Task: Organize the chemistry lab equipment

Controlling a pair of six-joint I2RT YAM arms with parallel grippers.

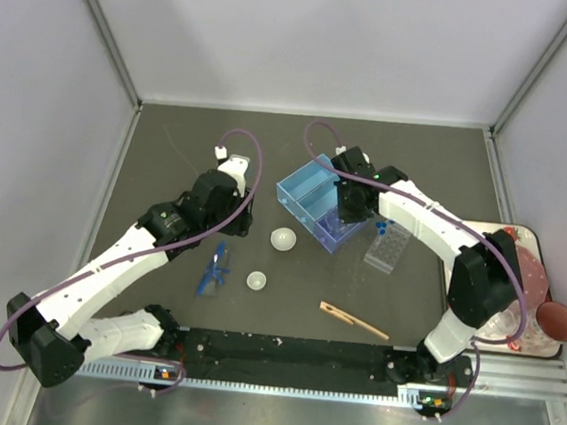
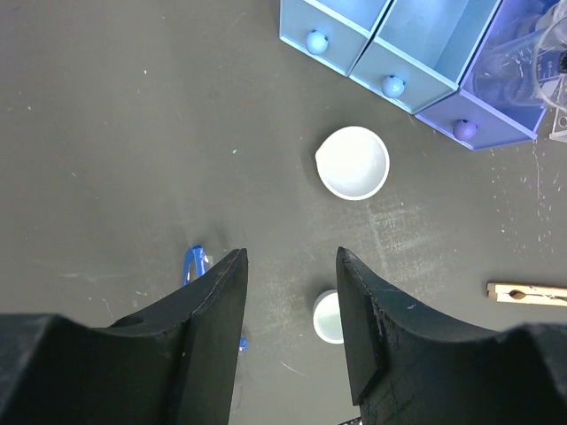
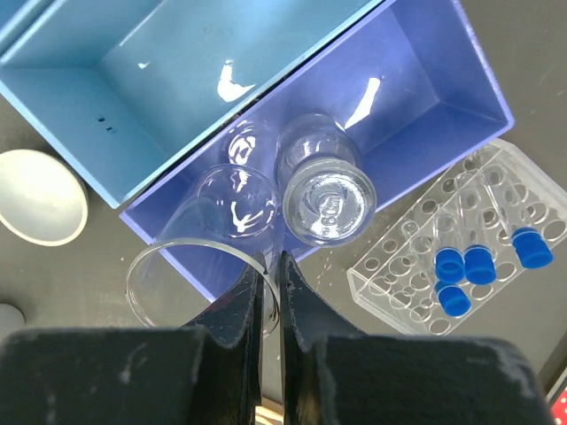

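My right gripper (image 3: 273, 258) is shut on the rim of a clear glass beaker (image 3: 190, 266) that hangs tilted over the purple drawer (image 3: 416, 97) of the blue organizer box (image 1: 310, 197). A second small glass beaker (image 3: 326, 190) rests in that drawer. Just right of the box is the clear tube rack (image 3: 461, 243) with blue-capped tubes (image 3: 478, 264). My left gripper (image 2: 291, 257) is open and empty above the table. A small round dish (image 2: 326, 317) lies by its right finger, a larger dish (image 2: 353, 162) farther off. The blue tweezers (image 2: 194, 263) are at its left, the wooden clip (image 1: 353, 321) at the front.
A strawberry-print tray (image 1: 533, 247) with a pink cup (image 1: 557, 319) sits at the table's right edge. The light-blue drawers (image 2: 390, 49) stand open beside the purple one. Grey walls close in the table on the left, right and back.
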